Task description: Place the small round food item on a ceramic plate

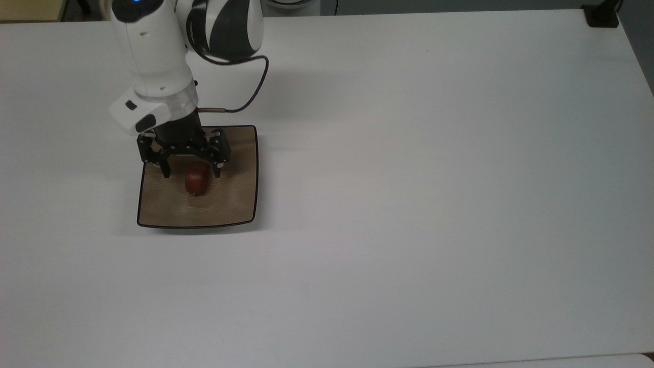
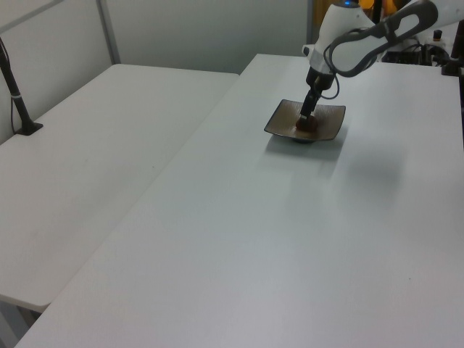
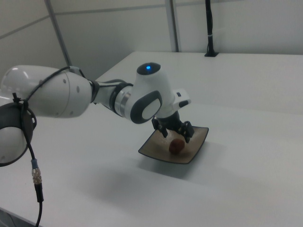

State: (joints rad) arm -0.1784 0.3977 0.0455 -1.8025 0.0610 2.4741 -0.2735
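Note:
The small reddish-brown round food item lies on the square tan ceramic plate, near its middle. My gripper hovers right over it, open, with one black finger on each side of the food and a gap to it. In the left view the gripper stands just above the plate.
The plate sits on a wide white table. A black cable loops from the wrist over the table behind the plate. A black post base stands at the top view's far right corner. A second white table adjoins on the left view's left.

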